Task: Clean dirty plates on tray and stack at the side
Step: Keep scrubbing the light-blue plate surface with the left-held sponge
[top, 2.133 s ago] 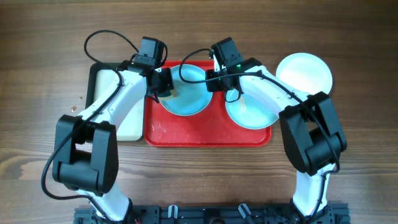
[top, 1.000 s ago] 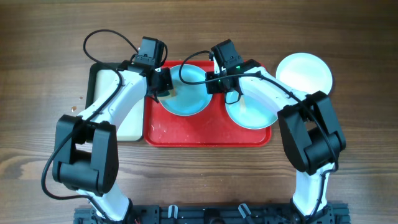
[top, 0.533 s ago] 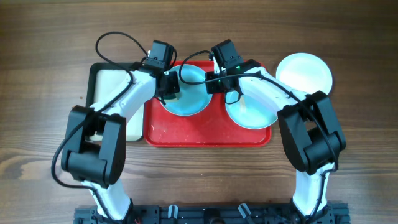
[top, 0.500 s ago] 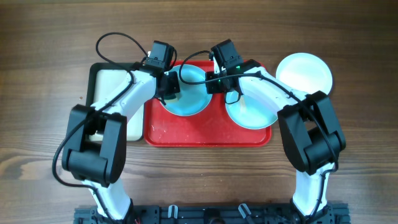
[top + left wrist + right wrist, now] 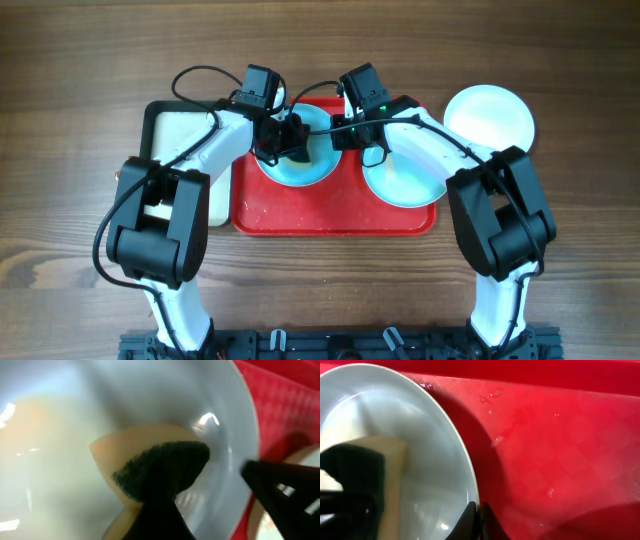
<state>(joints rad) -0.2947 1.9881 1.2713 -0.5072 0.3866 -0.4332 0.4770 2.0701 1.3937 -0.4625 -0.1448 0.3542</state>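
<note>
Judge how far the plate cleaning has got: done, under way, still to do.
Done, apparently: the white plate sits off the red tray, at its side. In hand: the left gripper holds a sponge in one aqua plate while the right gripper pinches its rim. Left: the second aqua plate on the tray, then stacking.
</note>
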